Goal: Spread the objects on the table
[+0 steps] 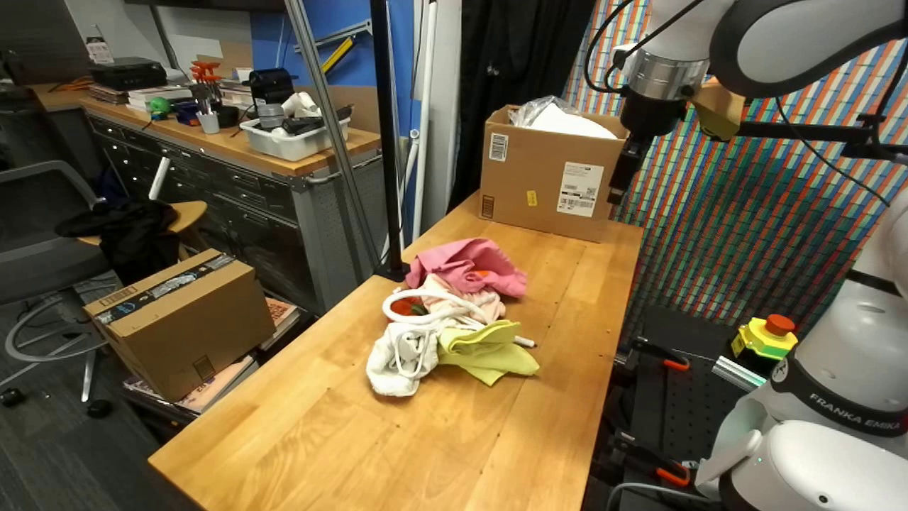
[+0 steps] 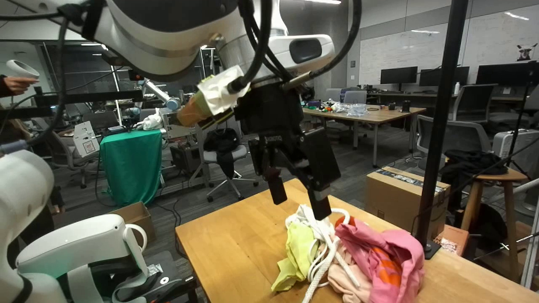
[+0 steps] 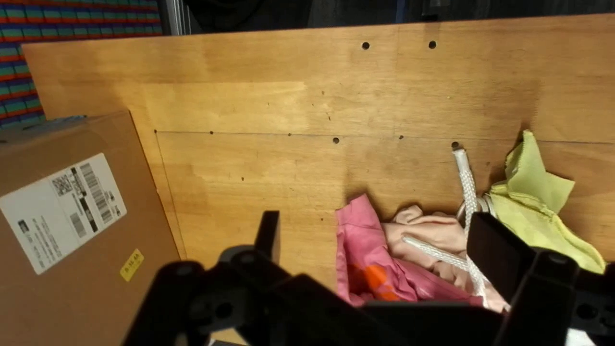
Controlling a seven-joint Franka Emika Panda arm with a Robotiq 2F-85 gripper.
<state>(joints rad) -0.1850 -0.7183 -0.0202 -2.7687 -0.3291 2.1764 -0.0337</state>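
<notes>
Black 2-finger Robotiq gripper (image 2: 300, 205) hangs above the rectangular light-wood table (image 1: 340, 426), jaws parted, nothing gripped; presumably held high for clearance. Bunched on the table, presumably gathered for spreading: pink cloth with orange print (image 1: 464, 261), pale peach cloth (image 3: 427, 228), yellow-green cloth (image 1: 489, 351), crumpled white cloth (image 1: 386, 372), looped white braided rope (image 2: 321, 273). Rope crosses the peach cloth, could drag it. Red item (image 1: 406, 306) mostly covered, identity unclear. An exterior view's lower edge crops the rope.

Pink cloth (image 1: 467, 261), lime-yellow cloth (image 1: 489, 351) and white rope (image 1: 421, 319) lie bunched on a wooden table (image 1: 425, 447) — an open cardboard box (image 1: 523, 174) stands at its far end.
</notes>
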